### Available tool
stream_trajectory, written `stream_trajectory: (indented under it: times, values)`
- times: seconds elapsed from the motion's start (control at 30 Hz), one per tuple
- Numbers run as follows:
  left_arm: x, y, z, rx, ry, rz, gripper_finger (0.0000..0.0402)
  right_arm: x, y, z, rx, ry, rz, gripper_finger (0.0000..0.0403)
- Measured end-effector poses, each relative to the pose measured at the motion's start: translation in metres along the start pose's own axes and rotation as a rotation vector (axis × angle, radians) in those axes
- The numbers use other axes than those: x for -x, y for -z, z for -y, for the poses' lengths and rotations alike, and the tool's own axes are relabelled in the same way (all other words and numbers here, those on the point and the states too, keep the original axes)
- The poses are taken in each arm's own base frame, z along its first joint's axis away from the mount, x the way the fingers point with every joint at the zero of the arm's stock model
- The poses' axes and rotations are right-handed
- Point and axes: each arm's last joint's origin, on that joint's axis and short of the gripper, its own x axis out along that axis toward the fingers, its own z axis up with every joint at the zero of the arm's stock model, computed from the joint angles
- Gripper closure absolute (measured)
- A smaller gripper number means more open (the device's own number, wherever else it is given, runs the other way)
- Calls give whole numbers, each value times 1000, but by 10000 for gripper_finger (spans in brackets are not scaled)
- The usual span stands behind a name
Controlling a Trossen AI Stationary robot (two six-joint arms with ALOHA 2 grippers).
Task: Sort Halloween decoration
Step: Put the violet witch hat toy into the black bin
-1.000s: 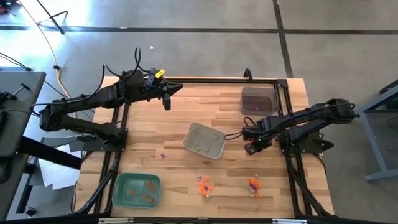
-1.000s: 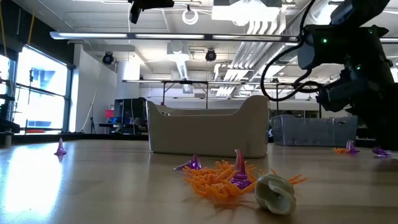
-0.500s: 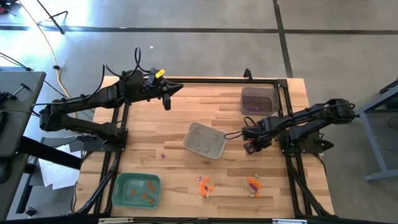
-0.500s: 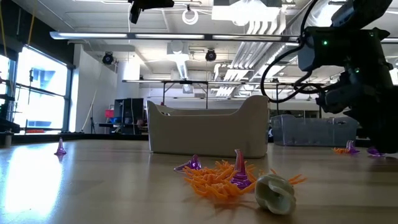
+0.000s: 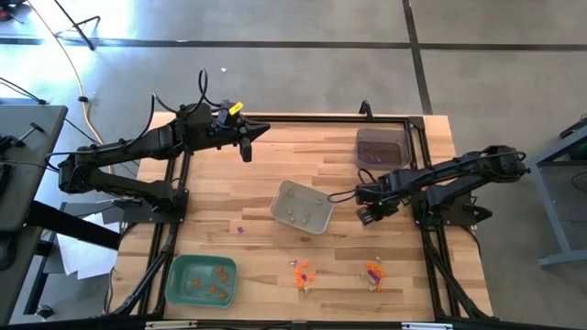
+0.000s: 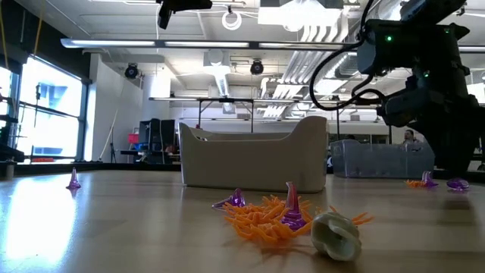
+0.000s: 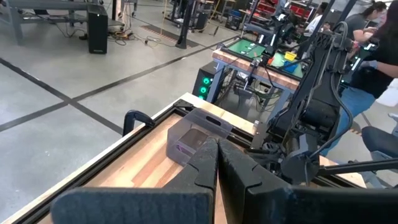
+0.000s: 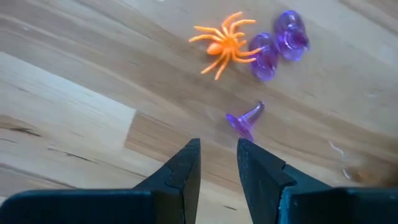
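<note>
My left hand (image 5: 246, 147) hangs above the far left of the surface (image 5: 220, 197), fingers pressed together, holding nothing. Green tray (image 5: 202, 279) sits at the near left corner with a few orange bits inside. One purple trinket (image 5: 242, 229) lies alone between that tray and the grey tray (image 5: 302, 206) in the middle, which holds a few pale pieces. In front of the grey tray: a pile of orange spiders (image 6: 261, 214) with purple cones and a pale skull (image 6: 336, 234) just beside it. Further right, a second small cluster (image 5: 372, 272) near the front edge. My right hand (image 5: 366, 213) is low over the surface just right of the grey tray, fingers slightly apart, gripping nothing. Right wrist view: a purple cone (image 8: 244, 121) on its side just ahead of the fingertips (image 8: 189, 151), an orange spider (image 8: 224, 43) and two more purple pieces (image 8: 278, 45) beyond it. Dark tray (image 5: 381, 147) at the far right.
</note>
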Motion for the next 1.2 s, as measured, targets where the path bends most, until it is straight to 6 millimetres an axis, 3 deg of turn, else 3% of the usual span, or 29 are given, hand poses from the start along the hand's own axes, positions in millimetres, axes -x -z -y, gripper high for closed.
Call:
stream_trajectory:
  times: [0.3,0.5,1.2]
  values:
    - [0,0,0,0,0,0,402,0,-6,6,-12,59,55,304]
    - [0,1,1,-1,19,-9,402,-10,-10,9,-52,-2,23,304]
    - [0,1,1,-1,29,-17,402,-25,-4,22,-93,7,-39,304]
